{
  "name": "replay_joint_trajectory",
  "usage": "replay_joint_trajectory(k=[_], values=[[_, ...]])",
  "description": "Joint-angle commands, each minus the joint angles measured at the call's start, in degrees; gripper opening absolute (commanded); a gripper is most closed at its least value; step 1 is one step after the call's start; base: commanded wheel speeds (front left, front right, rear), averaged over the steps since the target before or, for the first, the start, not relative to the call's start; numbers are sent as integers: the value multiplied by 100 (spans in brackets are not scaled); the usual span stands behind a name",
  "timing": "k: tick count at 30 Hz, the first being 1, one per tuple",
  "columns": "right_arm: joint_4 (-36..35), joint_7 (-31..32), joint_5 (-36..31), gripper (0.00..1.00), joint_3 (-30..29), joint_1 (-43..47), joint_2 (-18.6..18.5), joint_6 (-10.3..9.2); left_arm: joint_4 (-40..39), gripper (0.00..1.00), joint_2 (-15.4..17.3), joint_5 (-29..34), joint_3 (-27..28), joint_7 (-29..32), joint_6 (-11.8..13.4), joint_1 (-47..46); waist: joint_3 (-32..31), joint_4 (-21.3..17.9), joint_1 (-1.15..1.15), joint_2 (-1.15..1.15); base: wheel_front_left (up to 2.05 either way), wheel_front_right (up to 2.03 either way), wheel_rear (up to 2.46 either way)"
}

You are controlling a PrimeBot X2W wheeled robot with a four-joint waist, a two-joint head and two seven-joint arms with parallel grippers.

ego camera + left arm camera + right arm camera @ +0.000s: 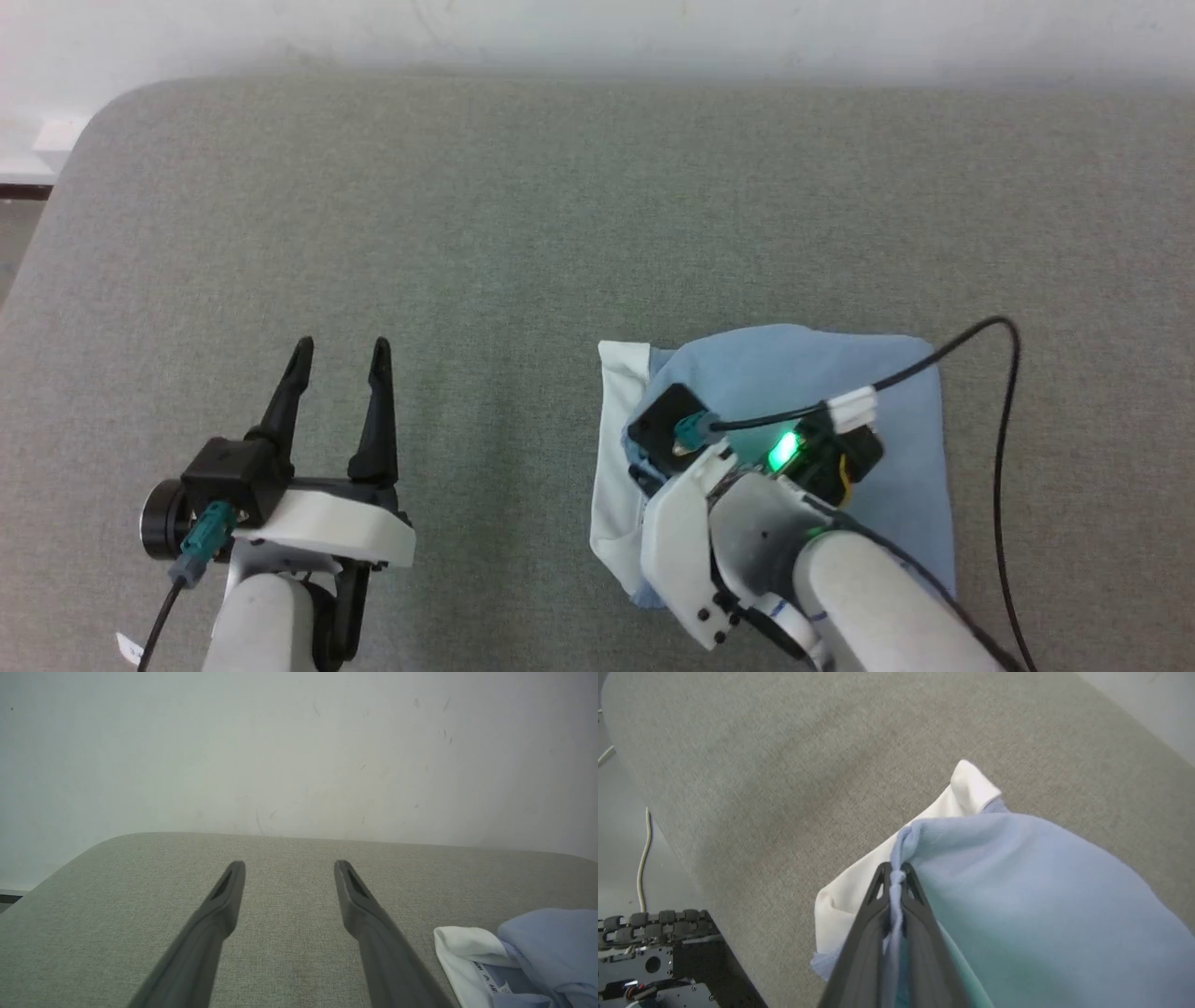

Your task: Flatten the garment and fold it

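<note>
The garment is a small light blue shirt with a white collar, lying in a compact folded bundle at the right of the grey table. My right gripper is shut on a pinched blue edge of it, just beside the white collar. In the head view the right wrist covers the bundle's middle. My left gripper hovers open over bare table to the left, nothing between its fingers. From the left wrist, the left gripper points at the far wall, and the garment sits at the lower right with its neck tape showing.
A black cable loops from the right wrist over the table at the right. The table's rounded far left corner meets a pale wall. The robot's dark base shows below the table's near edge.
</note>
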Motion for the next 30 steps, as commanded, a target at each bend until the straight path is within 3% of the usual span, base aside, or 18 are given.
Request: replay_joint_trajectory(k=[1,2,3,4,5,6,12,16,23,26,30], values=[[245,-61,75,0,124,-125,22,-11,15,100,-31,-22,-6,-27,-16,-90,29,24,0,0,0,0,0],[398,-81,131,0,171,-148,28,-11,22,100,-33,-21,-6,-27,-17,-98,36,27,0,0,0,0,0],[526,-112,177,10,215,-176,33,-11,27,100,-35,-20,-6,-27,-18,-104,38,29,0,0,0,0,0],[632,-144,193,37,279,-216,36,-11,32,100,-37,-22,-4,-27,-19,-108,42,28,0,0,0,0,0],[729,-160,248,84,315,-229,38,-11,38,100,-38,-24,0,-27,-20,-111,41,24,0,0,0,0,0],[805,-153,314,100,335,-233,40,-11,42,100,-40,-25,5,-27,-21,-110,37,16,0,0,0,0,0],[688,-367,662,100,335,-261,43,-11,52,100,-45,-12,44,-27,-22,-82,-9,-65,0,0,0,0,0],[-38,-1164,994,100,0,-183,43,-11,22,100,-49,-4,97,-27,-13,-48,-44,-156,0,0,0,0,0],[-1098,-2974,991,100,-1826,407,44,-11,-61,100,-54,2,163,-27,16,-4,-65,-279,0,0,0,0,0],[-1082,-3413,987,100,-2592,708,44,-11,-72,100,-56,0,184,-27,14,-6,-63,-315,0,0,0,0,0],[-659,-3514,1112,100,-3238,1002,44,-11,-81,100,-58,8,180,-27,6,-7,-63,-338,0,0,0,0,0]])
